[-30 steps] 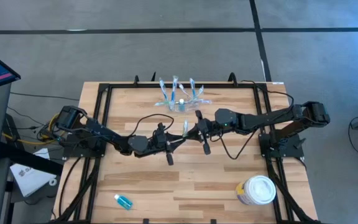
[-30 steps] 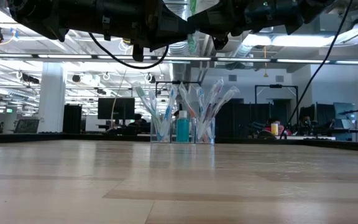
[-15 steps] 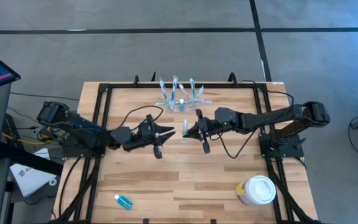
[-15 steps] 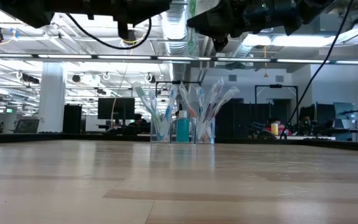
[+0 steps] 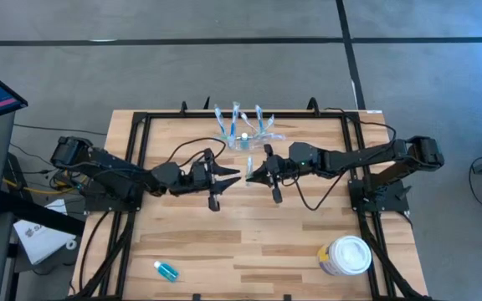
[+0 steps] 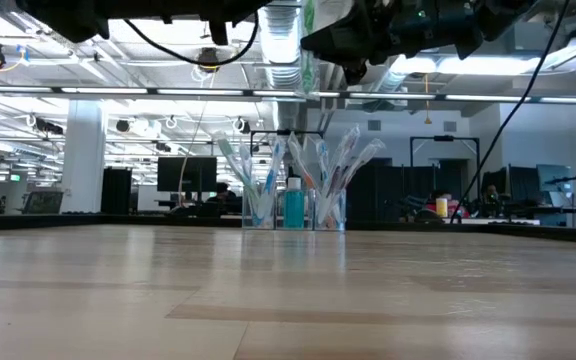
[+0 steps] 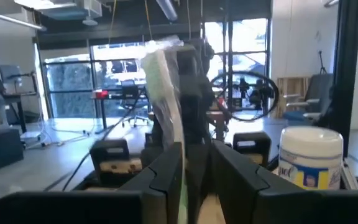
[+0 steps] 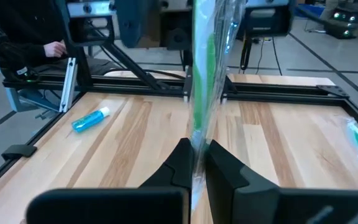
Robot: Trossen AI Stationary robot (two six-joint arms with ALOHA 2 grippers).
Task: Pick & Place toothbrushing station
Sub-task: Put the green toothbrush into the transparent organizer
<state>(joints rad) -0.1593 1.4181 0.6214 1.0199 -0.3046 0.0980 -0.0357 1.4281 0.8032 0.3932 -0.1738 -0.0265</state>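
The wooden worktop [image 5: 308, 242] sits in a dark frame, with an open office hall beyond it. Above its middle, the right tool [image 5: 252, 175] is pinched together on a wrapped toothbrush [image 8: 202, 74]. The left tool [image 5: 231, 176] faces it with its fingers apart. A second ago it reached under the right tool, then drew back, and now it has closed in again with its fingers wider. The brush has stayed with the right tool, so the hand-over looks unfinished.

The toothbrushing station [image 5: 243, 138] stands at the worktop's far edge, well apart from both tools. The left wrist view shows the brush in line with its finger gap, but contact cannot be told. The low view shows the station's brushes fanned upright.
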